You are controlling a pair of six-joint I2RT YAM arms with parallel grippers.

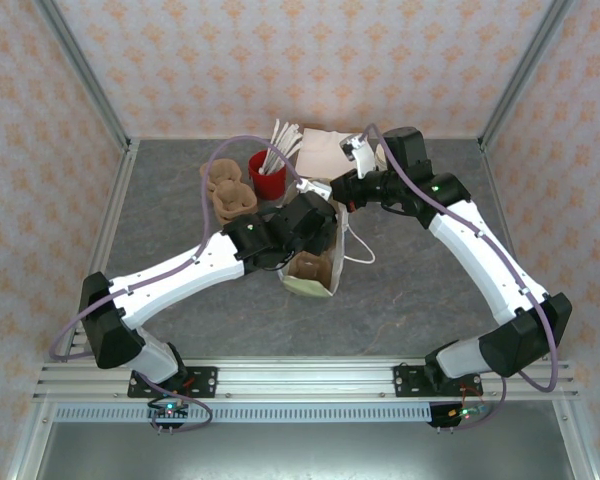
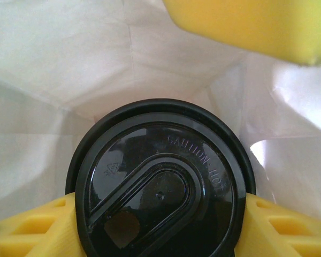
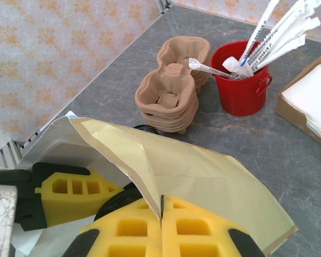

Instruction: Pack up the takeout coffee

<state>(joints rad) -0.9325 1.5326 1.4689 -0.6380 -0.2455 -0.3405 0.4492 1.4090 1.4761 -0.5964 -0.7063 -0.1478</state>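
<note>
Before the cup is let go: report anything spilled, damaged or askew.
Nothing spilled: the coffee is lidded. The bag looks off: its rim is creased and folded over where the right gripper pinches it.

The right hand (image 3: 161,214) had its two yellow fingers (image 3: 131,230) pressed flat together, pinching the rim of the cream paper bag (image 3: 203,176), whose mouth gaped to the left. Inside that mouth sat one yellow finger (image 3: 75,194) of the left hand (image 3: 109,202), and beside it a dark curved edge, possibly the lid of the takeout coffee (image 3: 120,197). Beyond the bag, on the grey desk (image 3: 267,144), stood a stack of brown pulp cup carriers (image 3: 168,99) and, just beside it, a red bucket (image 3: 241,88) of wrapped straws (image 3: 275,29). A brown tray of white paper (image 3: 310,99) lay at the right edge.
</note>
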